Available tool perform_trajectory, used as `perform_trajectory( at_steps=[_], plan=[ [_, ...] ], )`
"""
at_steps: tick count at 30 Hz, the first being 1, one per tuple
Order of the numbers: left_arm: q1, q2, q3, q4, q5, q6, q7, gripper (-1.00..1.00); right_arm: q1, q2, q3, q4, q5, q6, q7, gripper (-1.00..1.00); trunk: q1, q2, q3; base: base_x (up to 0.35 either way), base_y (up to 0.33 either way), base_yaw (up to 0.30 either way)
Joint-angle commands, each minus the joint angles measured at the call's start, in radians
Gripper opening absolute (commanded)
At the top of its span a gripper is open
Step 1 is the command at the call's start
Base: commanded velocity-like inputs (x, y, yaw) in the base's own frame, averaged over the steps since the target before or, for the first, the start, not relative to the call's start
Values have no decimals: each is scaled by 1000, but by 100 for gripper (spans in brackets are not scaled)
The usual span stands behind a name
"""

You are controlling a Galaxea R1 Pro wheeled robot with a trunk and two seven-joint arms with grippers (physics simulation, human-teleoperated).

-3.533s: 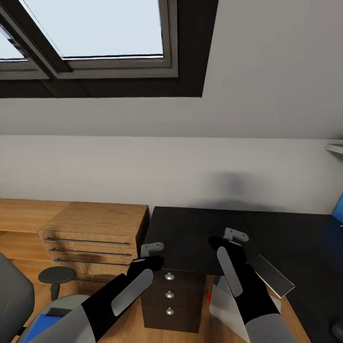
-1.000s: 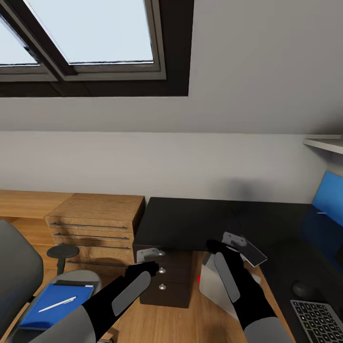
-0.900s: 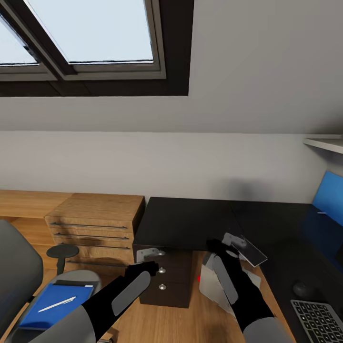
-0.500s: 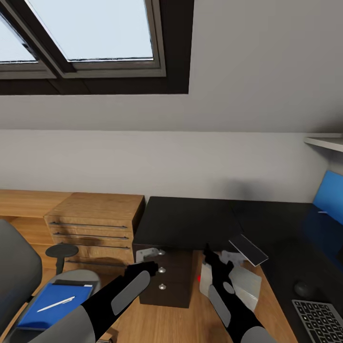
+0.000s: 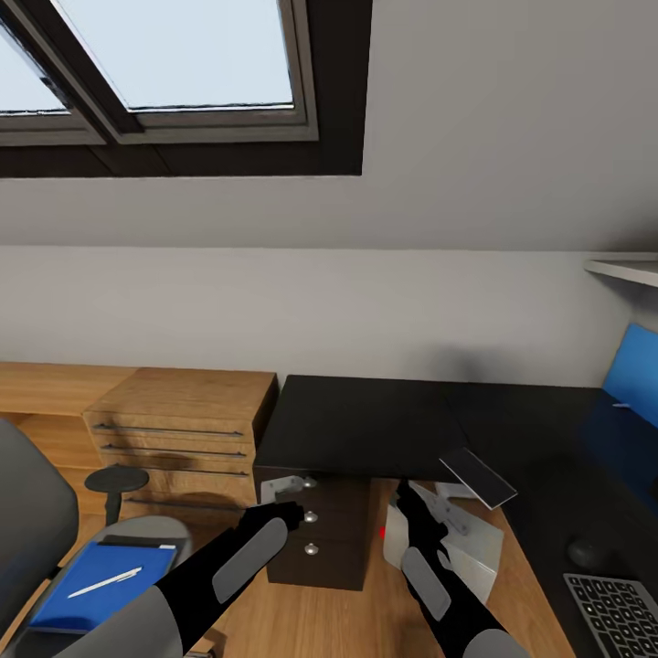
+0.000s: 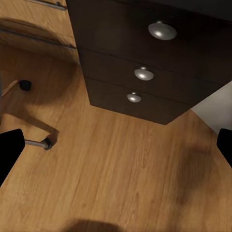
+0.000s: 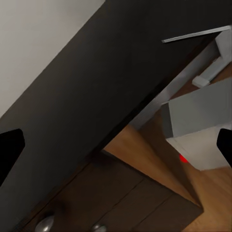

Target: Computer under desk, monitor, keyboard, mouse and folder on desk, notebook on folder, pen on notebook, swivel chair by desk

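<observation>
The dark grey notebook (image 5: 477,477) lies on the front edge of the black desk (image 5: 366,420), partly overhanging it; its thin edge (image 7: 195,35) shows in the right wrist view. My right gripper (image 5: 439,505) hangs open just below and left of it, in front of the pale computer (image 5: 471,548) under the desk. The blue folder (image 5: 96,574) rests on the swivel chair (image 5: 27,521) seat with the pen (image 5: 105,583) on top. My left gripper (image 5: 281,491) is open and empty before the desk drawers (image 6: 143,73). The keyboard (image 5: 621,614) and mouse (image 5: 585,551) sit on the desk at right.
A light wooden drawer unit (image 5: 183,425) stands left of the desk. The monitor's blue screen and a shelf (image 5: 626,270) are at far right. Chair base and castor (image 6: 21,85) stand on the wood floor (image 6: 121,169) near the drawers.
My right gripper has moved away from the notebook, which still rests on the desk edge, and has dropped down and back toward the computer. The left arm has stayed put.
</observation>
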Motion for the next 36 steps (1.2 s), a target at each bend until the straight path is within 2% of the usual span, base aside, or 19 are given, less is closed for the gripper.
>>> perform_trajectory(
  at_steps=[1,7,9,10,13,29,34,36],
  plan=[
    [-2,1,-3,-2,4,3,6,100,-1,0,7,0,-11,-8,-6,100,4,-9,-5,0,0,0],
    [-2,1,-4,-2,4,3,7,100,-2,5,7,0,-19,-36,-9,100,27,-51,-24,0,0,0],
    [-2,0,-5,-2,4,3,7,100,-2,6,7,0,-20,-59,-10,100,35,-65,-30,0,0,0],
    [-2,-1,-8,-2,4,3,8,100,-2,8,7,2,-22,-109,-11,100,39,-72,-33,0,0,0],
    [-2,-1,-8,-2,4,3,9,100,-2,7,6,2,-22,-126,-12,100,50,-93,-42,0,0,0],
    [-2,-2,-12,-2,6,3,7,100,-2,5,1,8,-25,-139,2,100,112,-205,-93,0,0,0],
    [-2,-2,-13,-3,6,2,7,100,-2,1,-2,9,-32,-139,96,100,131,-240,-108,0,0,0],
    [-2,-2,-14,-5,5,1,7,100,-2,0,-11,13,-59,-139,148,100,138,-254,-115,0,0,0]
  ],
)
